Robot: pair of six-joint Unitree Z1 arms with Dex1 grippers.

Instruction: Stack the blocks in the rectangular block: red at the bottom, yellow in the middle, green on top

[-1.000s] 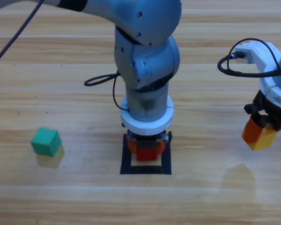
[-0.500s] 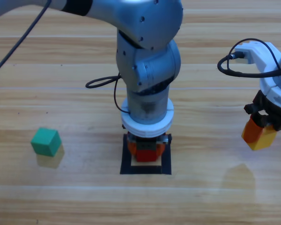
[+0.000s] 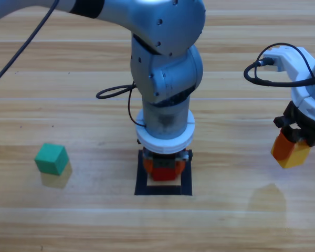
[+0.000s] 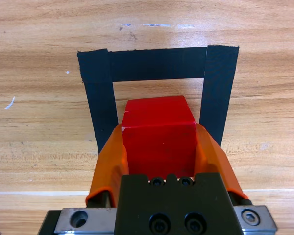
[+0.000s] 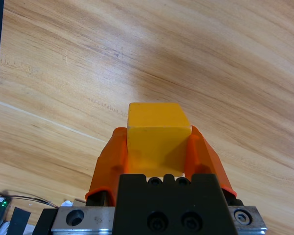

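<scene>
Black tape rectangle (image 3: 163,190): inside it, the left gripper (image 4: 159,147) clamps the small rigid red cube (image 4: 159,134) by flat sides. Right of it, right gripper (image 5: 157,147) grips the light yellow cube (image 5: 158,134); teal-green cube (image 3: 51,158) lies left.

Red cube (image 4: 159,139): clamped between left gripper (image 4: 159,147) jaws, over wood inside black tape outline (image 4: 157,64), near table centre. Yellow cube (image 5: 158,133): gripped by right gripper (image 5: 157,144), raised above table at right, well apart from outline. Green cube (image 3: 51,158): on table at far left, turned corner-on, free.
</scene>
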